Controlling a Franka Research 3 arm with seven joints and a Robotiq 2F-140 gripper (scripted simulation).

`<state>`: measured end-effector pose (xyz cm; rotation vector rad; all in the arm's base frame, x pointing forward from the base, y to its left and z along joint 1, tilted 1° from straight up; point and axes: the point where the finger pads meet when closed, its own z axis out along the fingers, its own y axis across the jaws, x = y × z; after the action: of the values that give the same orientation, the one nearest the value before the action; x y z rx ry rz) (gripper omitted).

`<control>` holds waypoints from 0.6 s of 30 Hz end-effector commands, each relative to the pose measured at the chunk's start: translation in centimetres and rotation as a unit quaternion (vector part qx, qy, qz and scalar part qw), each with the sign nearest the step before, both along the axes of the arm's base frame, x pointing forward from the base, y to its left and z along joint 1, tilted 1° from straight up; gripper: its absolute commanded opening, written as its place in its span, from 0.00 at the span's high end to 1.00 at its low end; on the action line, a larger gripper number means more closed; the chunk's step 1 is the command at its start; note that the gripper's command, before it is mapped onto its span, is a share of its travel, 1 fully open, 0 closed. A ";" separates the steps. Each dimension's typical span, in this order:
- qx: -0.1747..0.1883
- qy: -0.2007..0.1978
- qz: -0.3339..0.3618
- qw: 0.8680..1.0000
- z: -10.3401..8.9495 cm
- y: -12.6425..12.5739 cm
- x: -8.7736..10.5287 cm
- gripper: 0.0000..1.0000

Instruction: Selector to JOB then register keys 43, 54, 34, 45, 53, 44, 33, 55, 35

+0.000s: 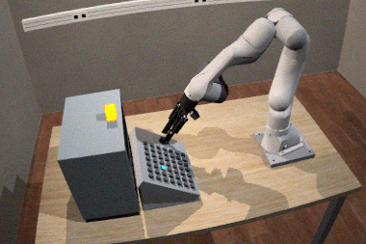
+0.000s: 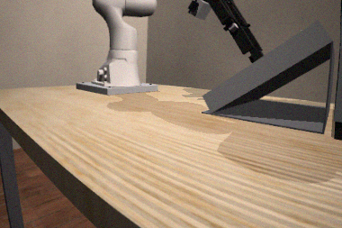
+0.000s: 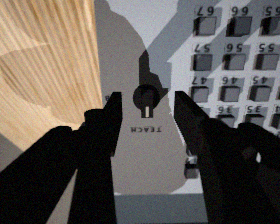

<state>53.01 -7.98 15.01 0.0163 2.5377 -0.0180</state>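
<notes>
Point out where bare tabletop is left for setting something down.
Bare wood runs along the front edge of the table and between the keypad and the arm's base. It is crowded around the grey box, keypad and gripper.

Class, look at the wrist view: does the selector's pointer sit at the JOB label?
No. The selector knob has its pale pointer aimed at the printed word TEACH, between the tool's two dark fingers.
</notes>
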 end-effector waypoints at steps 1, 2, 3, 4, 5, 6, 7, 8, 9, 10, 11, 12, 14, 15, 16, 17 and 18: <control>-0.001 -0.001 0.001 1.000 0.0 0.0 0.1 0.60; -0.001 -0.001 0.001 1.000 0.0 0.0 0.1 0.60; -0.001 -0.001 0.001 1.000 0.0 0.0 0.1 0.60; -0.001 -0.001 0.001 1.000 0.0 0.0 0.1 0.60; -0.001 -0.001 0.001 1.000 -0.1 0.0 0.2 0.60; -0.001 -0.001 0.001 1.000 -0.1 0.0 0.2 0.60; -0.001 -0.001 0.001 1.000 -0.2 -0.1 0.3 0.60; -0.002 -0.001 0.001 1.000 -0.3 -0.1 0.3 0.60; -0.001 -0.001 0.001 1.000 -0.3 -0.1 0.3 0.60; -0.001 -0.001 0.001 1.000 -0.4 -0.1 0.4 0.60; -0.001 -0.001 0.001 1.000 -0.5 -0.1 0.5 0.60; -0.001 -0.001 0.001 1.000 -0.6 -0.1 0.5 0.60; -0.001 -0.001 0.001 1.000 -0.7 -0.1 0.6 0.60; -0.001 -0.001 0.001 1.000 -0.8 -0.1 0.7 0.60; -0.001 -0.001 0.001 1.000 -0.9 -0.1 0.7 0.60; -0.001 -0.001 0.001 1.000 -1.0 -0.1 0.8 0.60; -0.002 -0.001 0.001 1.000 -1.0 -0.1 0.8 0.60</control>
<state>53.65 -7.83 14.02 0.0321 2.5430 -0.0057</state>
